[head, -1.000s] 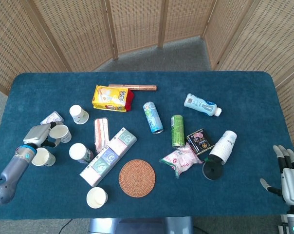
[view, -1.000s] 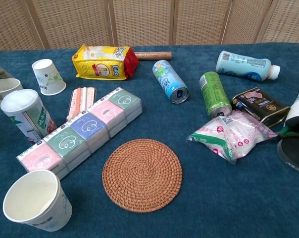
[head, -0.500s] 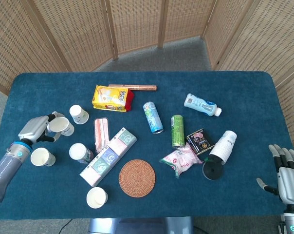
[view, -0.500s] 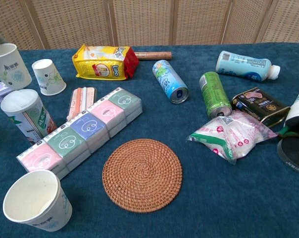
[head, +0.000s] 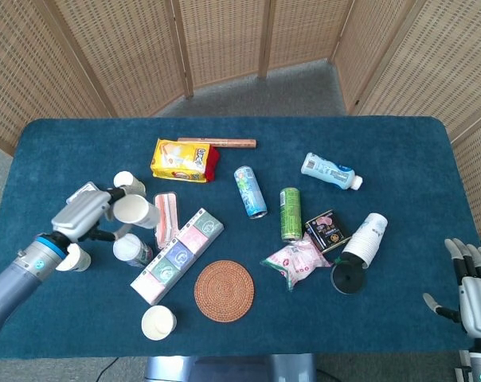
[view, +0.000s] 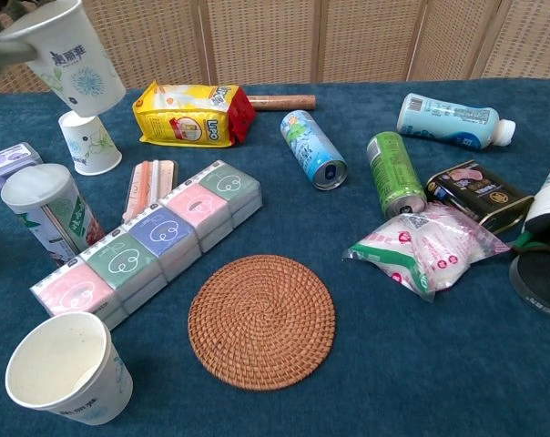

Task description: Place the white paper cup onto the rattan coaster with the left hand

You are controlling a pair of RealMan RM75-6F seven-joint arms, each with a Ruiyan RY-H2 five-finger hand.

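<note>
While the left hand [head: 87, 213] sits at the middle left of the head view, its fingers wrap the side of the white paper cup [head: 134, 211], which is lifted off the blue table [head: 400, 159] and tipped with its open mouth toward the left of the frame. The rattan coaster [head: 224, 290] lies bare at lower centre, well apart from the cup, past a row of tissue packs [head: 177, 255]. At the lower right corner the right hand [head: 473, 290] holds nothing, fingers apart and pointing up.

Seen from the chest view, the cup [view: 67, 55] hangs at the upper left corner, above a smaller cup [view: 90, 140], tilted, with a printed flower on its wall. Only a sliver of grey finger shows at its rim, so the grasp cannot be read here. The coaster [view: 261, 320] fills the lower centre.

Such a cup is probably empty, very light and thin-walled, easily crushed or slipped by a hard squeeze. A gentle wrap around mid-wall, as shown, seems best, and it likely needs righting before set-down.
</note>
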